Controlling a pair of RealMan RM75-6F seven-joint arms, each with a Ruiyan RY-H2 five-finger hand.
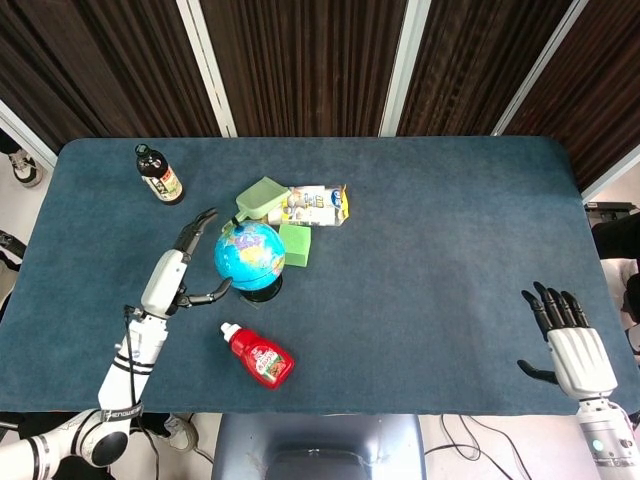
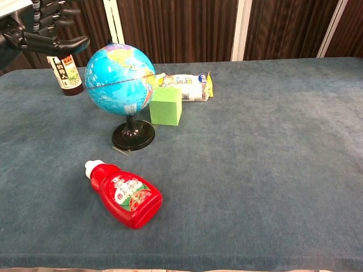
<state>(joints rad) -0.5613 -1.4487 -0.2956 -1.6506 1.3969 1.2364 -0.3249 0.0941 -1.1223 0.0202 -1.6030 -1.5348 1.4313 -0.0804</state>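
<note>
Left hand (image 1: 178,270) spread beside upright globe (image 1: 249,256), apparently clear of it, holding nothing; right hand (image 1: 568,342) likewise empty at desk (image 1: 430,220) edge.

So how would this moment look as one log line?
left hand: open beside globe | right hand: open, table edge | ketchup bottle: lying flat

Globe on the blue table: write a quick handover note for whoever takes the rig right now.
Left hand: open, holding nothing, fingers spread beside the globe, not gripping it.
Right hand: open, at the table's near right corner, far from everything.
Globe stands upright on its black base, the green block just behind it, the red ketchup bottle lying in front, the dark bottle upright at far left.
Done: nothing is picked up.
Left: gripping the globe, if that is wanted.
</note>
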